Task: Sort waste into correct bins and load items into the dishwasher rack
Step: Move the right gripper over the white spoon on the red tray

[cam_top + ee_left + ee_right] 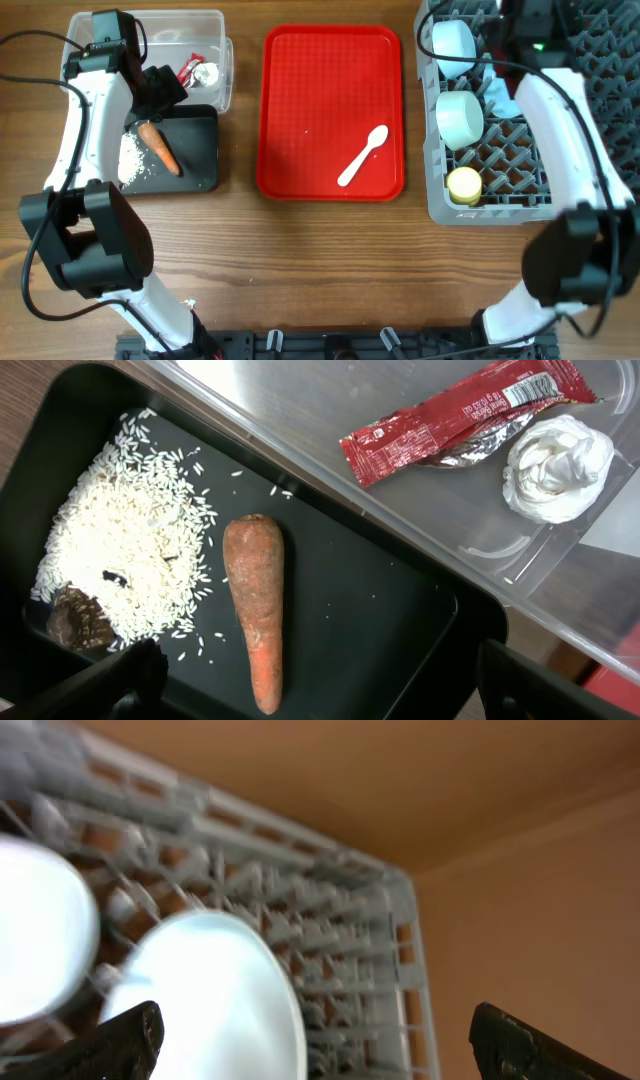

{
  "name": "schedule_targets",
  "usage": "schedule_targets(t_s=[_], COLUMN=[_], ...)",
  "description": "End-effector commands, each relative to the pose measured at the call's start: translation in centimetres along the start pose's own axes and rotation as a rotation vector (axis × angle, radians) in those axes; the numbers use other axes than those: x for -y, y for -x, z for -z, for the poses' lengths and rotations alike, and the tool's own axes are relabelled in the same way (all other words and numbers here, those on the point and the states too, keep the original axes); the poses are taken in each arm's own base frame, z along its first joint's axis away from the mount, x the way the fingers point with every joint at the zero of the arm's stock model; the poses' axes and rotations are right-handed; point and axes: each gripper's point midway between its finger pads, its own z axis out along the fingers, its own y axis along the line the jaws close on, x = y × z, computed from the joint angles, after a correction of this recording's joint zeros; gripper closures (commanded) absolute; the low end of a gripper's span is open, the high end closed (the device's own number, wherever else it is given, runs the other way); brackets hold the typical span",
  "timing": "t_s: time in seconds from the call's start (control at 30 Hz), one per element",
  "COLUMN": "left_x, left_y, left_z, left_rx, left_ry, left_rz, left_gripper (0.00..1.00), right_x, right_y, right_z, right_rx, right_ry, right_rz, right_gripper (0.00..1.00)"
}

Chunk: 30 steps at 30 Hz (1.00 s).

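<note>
Wood-grain surface (330,260) carries everything. The grey dishwasher rack (436,205) fills the 3 o'clock side. Its far side is cut off by the frame and its middle is crossed by the right arm (560,130). From the right wrist the rack (350,920) is only a blur of pegs.

The red tray (300,100) sits at centre. At 10 o'clock the clear tub (215,30) touches the black tray (200,150) at 9 o'clock. The left arm (85,130) hides the 9 o'clock side of both.

Two pale blue bowls (452,40) (460,117) stand in the rack's 9 o'clock column. A pale blue sliver (497,92) beside them is mostly under the arm, so its shape cannot be told. The white spoon (362,156) lies on the red tray toward 4 o'clock. The yellow cup (464,185) stands at the rack's 7 o'clock corner.

In the black tray (380,610), the carrot piece (257,605) lies beside the rice (120,570), and a brown lump (80,622) sits at the rice's 7 o'clock edge. In the tub (300,400), the red wrapper (460,420) lies just beside the white tissue ball (557,468). The wrapper bears a barcode and white print too small to read.

The left fingers (110,680) are spread wide over the black tray with nothing between them, and only their tips show. The right fingers (545,1045) are likewise spread wide above the rack and grip nothing.
</note>
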Motion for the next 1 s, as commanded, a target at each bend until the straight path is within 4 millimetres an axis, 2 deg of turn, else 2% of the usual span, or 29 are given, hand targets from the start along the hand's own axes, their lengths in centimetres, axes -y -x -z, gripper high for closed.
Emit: schedule_targets(t_s=[0.0, 0.07, 0.13, 0.2, 0.23, 0.3, 0.37, 0.4, 0.43, 0.53, 0.63, 0.73, 0.8, 0.97], left_x=[0.3, 0.3, 0.3, 0.3, 0.3, 0.3, 0.3, 0.3, 0.3, 0.3, 0.3, 0.3, 0.3, 0.3], left_y=[0.5, 0.5, 0.5, 0.5, 0.5, 0.5, 0.5, 0.5, 0.5, 0.5, 0.5, 0.5, 0.5, 0.5], left_z=[1.1, 1.1, 1.1, 1.1, 1.1, 1.1, 1.1, 1.1, 1.1, 1.1, 1.1, 1.1, 1.1, 1.1], left_rx=[0.025, 0.025, 0.025, 0.025, 0.025, 0.025, 0.025, 0.025, 0.025, 0.025, 0.026, 0.025, 0.025, 0.026], left_ry=[-0.017, -0.018, -0.018, -0.018, -0.018, -0.018, -0.018, -0.018, -0.018, -0.018, -0.018, -0.018, -0.018, -0.018], left_rz=[0.011, 0.011, 0.011, 0.011, 0.011, 0.011, 0.011, 0.011, 0.011, 0.011, 0.011, 0.011, 0.011, 0.011], left_gripper=[0.00, 0.00, 0.00, 0.00, 0.00, 0.00, 0.00, 0.00, 0.00, 0.00, 0.00, 0.00, 0.00, 0.00], right_x=[-0.3, -3.0, -6.2, -8.5, -9.3, -11.6, -14.5, -17.1, -18.7, -23.8, -27.2, -29.8, -30.6, -31.8], right_y=[6.1, 7.0, 7.7, 7.8, 7.7, 6.9, 5.4, 3.4, 2.2, -0.3, -2.0, -3.6, -4.6, -6.9], right_z=[9.0, 12.3, 16.9, 19.6, 20.0, 19.8, 19.0, 17.7, 17.2, 17.0, 17.1, 17.1, 16.8, 15.5], right_rx=[0.277, 0.322, 0.342, 0.297, 0.261, 0.114, -0.048, -0.200, -0.276, -0.407, -0.483, -0.572, -0.631, -0.743], right_ry=[0.309, 0.537, 0.846, 1.071, 1.125, 1.190, 1.185, 1.120, 1.081, 1.035, 0.980, 0.911, 0.853, 0.752], right_rz=[-0.270, -0.342, -0.421, -0.506, -0.539, -0.662, -0.743, -0.809, -0.834, -0.811, -0.789, -0.812, -0.850, -0.908], right_gripper=[0.00, 0.00, 0.00, 0.00, 0.00, 0.00, 0.00, 0.00, 0.01, 0.00, 0.02, 0.10, 0.16, 0.22])
